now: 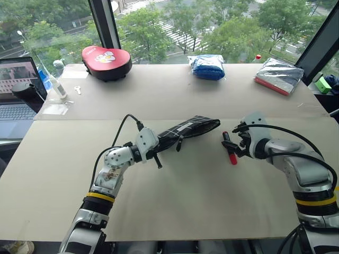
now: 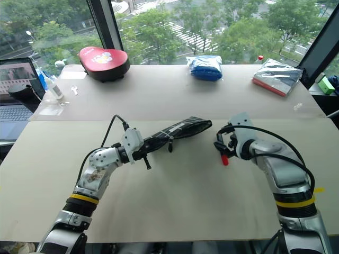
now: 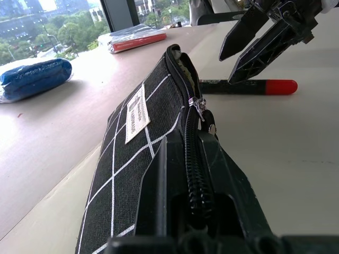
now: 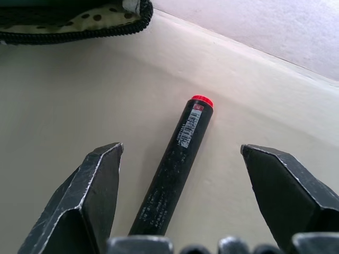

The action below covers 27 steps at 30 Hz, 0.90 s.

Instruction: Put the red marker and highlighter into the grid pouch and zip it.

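The grid pouch (image 1: 183,131) is clamped at its zipper end by the closed left end effector (image 1: 157,146) and held off the counter (image 1: 175,206), mouth open toward the red marker (image 4: 175,164). The marker lies flat between the spread fingers (image 4: 85,196) of the right end effector (image 1: 233,144), untouched; bare counter surrounds it

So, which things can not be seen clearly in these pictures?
- Inside of the grid pouch: in the left wrist view the mouth is a narrow slit, so any contents stay hidden.
- Red marker: its near end runs out between the open right gripper fingers at the right wrist view's edge.
- Pouch's held end: covered by the shut left gripper in the head views.
- Pouch label: print too small to read.
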Each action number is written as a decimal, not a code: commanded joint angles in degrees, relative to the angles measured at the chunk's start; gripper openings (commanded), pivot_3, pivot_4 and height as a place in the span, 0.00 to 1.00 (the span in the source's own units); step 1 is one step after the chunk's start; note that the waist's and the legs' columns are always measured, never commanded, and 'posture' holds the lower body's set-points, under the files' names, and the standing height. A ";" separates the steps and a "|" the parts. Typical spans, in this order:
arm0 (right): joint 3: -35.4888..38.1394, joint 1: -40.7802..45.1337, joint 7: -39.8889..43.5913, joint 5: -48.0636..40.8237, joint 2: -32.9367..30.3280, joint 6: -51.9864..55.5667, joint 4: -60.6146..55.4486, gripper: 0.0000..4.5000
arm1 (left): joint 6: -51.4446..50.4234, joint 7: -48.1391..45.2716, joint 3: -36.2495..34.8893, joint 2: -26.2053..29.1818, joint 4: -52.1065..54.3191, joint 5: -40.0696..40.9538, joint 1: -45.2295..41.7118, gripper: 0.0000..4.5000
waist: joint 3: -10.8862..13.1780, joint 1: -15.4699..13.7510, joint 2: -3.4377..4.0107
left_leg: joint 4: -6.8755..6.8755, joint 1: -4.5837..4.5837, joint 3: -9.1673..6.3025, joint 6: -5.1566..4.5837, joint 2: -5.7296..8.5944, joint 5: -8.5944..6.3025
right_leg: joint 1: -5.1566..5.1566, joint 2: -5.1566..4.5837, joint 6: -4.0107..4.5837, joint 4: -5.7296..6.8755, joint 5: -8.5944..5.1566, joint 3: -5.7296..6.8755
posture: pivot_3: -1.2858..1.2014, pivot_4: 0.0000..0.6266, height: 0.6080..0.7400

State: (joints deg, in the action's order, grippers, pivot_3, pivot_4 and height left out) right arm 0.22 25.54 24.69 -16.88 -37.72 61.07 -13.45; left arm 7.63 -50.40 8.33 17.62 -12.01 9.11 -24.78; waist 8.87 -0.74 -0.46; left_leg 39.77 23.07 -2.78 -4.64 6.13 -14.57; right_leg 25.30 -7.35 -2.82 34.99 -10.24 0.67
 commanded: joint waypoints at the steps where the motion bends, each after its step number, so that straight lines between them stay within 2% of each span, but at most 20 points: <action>1: -0.26 -1.33 -1.48 1.15 1.74 -0.35 1.54 0.88 | 0.92 0.40 -0.16 -0.24 1.19 0.31 -1.02 0.00 | 0.00 -0.04 0.00 | 0.00 -0.01 0.00 0.00 0.00 0.00 | -0.02 0.00 0.00 0.00 0.00 0.00 | 0.52 0.24 1.00; 4: -0.67 -1.95 -2.64 2.57 2.79 -0.65 3.75 0.88 | 0.86 0.54 -0.12 -0.32 1.25 0.30 -1.03 0.00 | -0.01 0.01 0.01 | 0.00 -0.01 0.00 0.00 0.01 0.00 | -0.02 0.00 0.00 0.00 0.00 -0.01 | 0.52 0.24 1.00; 5: -0.62 -2.24 -3.04 2.95 3.09 -0.94 4.31 0.83 | 0.84 0.60 -0.12 -0.32 1.33 0.30 -1.00 0.00 | -0.01 0.03 0.01 | 0.01 -0.03 0.02 0.00 0.01 0.00 | -0.03 0.00 0.00 0.01 0.00 -0.04 | 0.52 0.24 1.00; 7: -0.46 -2.49 -3.61 3.43 3.46 -1.50 5.29 0.72 | 0.85 0.66 -0.13 -0.34 1.28 0.28 -1.04 0.00 | -0.02 -0.01 0.00 | 0.01 -0.14 0.01 -0.02 0.00 -0.01 | -0.16 0.00 0.00 -0.01 0.00 -0.01 | 0.52 0.24 1.00; 15: 0.96 -2.98 -2.58 3.05 3.41 -2.81 4.81 0.11 | 1.00 0.78 -0.14 -0.40 1.02 0.21 -1.35 0.00 | -0.02 -0.18 0.00 | 0.03 -0.18 0.01 -0.02 0.02 -0.01 | -0.19 0.01 0.00 0.00 0.00 0.00 | 0.52 0.24 1.00; 21: 2.34 -1.48 -3.57 3.55 3.43 -4.47 4.87 0.11 | 1.17 0.71 -0.06 -0.57 0.73 0.22 -1.63 0.00 | -0.02 -0.22 0.00 | 0.02 -0.17 0.01 -0.04 0.01 -0.02 | -0.18 0.01 0.00 0.00 0.00 0.00 | 0.52 0.24 1.00; 24: 3.93 0.92 -2.39 4.23 1.73 -10.38 4.95 0.11 | 1.20 0.53 0.00 -0.60 0.50 0.27 -1.78 0.00 | -0.02 -0.15 0.00 | 0.02 -0.13 0.02 -0.01 0.02 0.00 | -0.14 0.01 0.00 0.00 0.00 -0.01 | 0.52 0.24 1.00; 27: 3.48 3.09 1.84 6.12 -3.21 -19.05 2.03 0.11 | 1.24 0.30 -0.01 -0.49 0.29 0.32 -1.87 0.00 | -0.01 0.04 0.01 | 0.01 -0.10 0.03 0.00 0.03 0.00 | -0.07 0.01 -0.01 0.01 0.00 -0.02 | 0.52 0.24 1.00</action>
State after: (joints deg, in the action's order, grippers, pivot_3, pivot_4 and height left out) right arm 1.56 25.71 23.70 -12.47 -37.08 50.11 -6.97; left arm 7.61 -50.08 8.48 17.30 -12.28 9.10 -25.42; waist 8.86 -0.70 -0.44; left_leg 39.78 22.99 -2.74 -4.61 6.16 -14.55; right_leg 25.25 -7.33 -2.82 35.02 -10.24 0.66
